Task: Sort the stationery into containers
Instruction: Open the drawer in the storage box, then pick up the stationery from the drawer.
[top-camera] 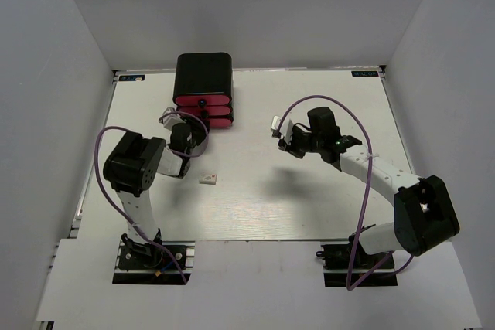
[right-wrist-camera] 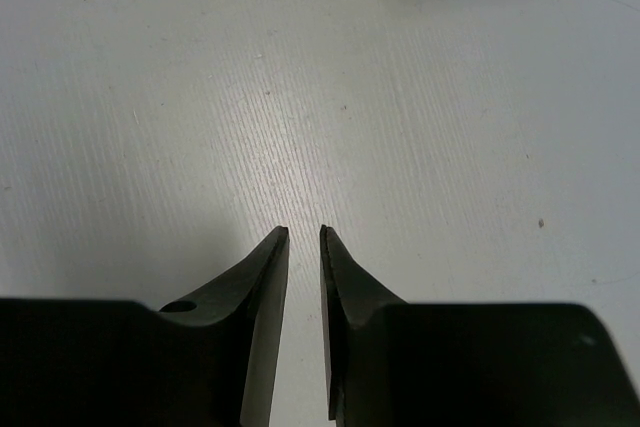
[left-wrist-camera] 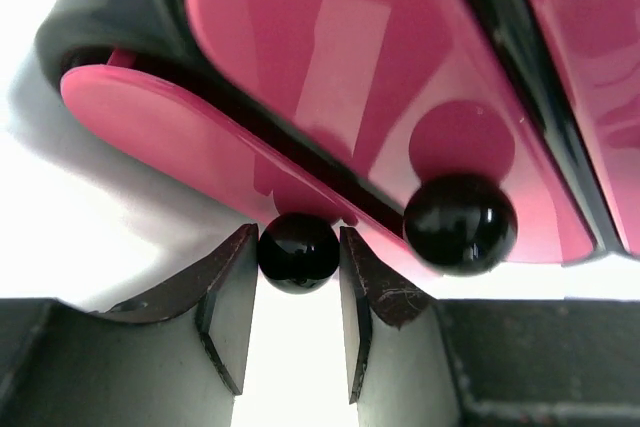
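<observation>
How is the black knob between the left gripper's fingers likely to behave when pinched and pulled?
The knob looks round and glossy, so it may slip from the left gripper's flat fingers unless pinched squarely. It seems rigid and unlikely to deform. The black box shows no fixing to the table, so it might slide with the pull.

Far edge of the white tabletop [top-camera: 309, 206], left of centre: black rounded box with three stacked pink-red drawers [top-camera: 203, 75], fronts facing the near edge.

Right before those fronts: left claw [left-wrist-camera: 298, 235], with a round black knob [left-wrist-camera: 298, 259] between its fingers, touching both. A second black knob [left-wrist-camera: 460, 224] sits just beside it. The held knob is most likely the bottom drawer's.

Before the box, toward the near edge and apart from it: small white rectangular block [top-camera: 208, 178], lying on the tabletop.

Right of the box, well apart, over mid-tabletop: right claw [right-wrist-camera: 304, 230].
</observation>
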`<state>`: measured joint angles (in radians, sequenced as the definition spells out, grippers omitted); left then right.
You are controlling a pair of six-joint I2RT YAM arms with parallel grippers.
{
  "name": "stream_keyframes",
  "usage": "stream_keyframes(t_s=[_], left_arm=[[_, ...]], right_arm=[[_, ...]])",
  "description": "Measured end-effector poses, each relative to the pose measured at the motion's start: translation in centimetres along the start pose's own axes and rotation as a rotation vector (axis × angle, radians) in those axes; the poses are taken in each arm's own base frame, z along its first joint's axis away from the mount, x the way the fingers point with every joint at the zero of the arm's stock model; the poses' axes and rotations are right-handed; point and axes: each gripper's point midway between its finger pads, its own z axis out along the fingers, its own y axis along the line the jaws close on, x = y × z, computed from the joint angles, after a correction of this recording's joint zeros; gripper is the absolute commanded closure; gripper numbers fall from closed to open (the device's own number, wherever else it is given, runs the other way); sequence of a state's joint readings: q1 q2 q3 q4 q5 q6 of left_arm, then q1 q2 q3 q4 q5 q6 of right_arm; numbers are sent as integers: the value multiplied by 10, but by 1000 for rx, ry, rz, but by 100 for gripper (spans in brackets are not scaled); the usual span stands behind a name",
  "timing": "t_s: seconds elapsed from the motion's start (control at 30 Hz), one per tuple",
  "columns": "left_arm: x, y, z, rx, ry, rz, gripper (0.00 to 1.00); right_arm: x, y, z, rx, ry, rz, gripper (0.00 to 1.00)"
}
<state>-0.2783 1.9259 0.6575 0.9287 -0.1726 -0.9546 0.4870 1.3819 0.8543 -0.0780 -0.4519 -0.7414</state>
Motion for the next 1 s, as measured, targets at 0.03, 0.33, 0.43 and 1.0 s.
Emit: stream_keyframes(t_s=[0.03, 0.33, 0.43, 1.0], left_arm=[[1, 1, -3, 6, 1, 0, 71], [16, 12, -47, 18, 64, 12, 71], [17, 13, -52, 13, 77, 20, 52], [-15, -28, -120, 97, 109, 141, 28]], right_arm=[[0, 0, 0, 1, 0, 0, 74], [-1, 1, 0, -8, -7, -3, 63], [-2, 4, 1, -22, -15, -11, 52], [-20, 105, 30, -492, -117, -243, 17]])
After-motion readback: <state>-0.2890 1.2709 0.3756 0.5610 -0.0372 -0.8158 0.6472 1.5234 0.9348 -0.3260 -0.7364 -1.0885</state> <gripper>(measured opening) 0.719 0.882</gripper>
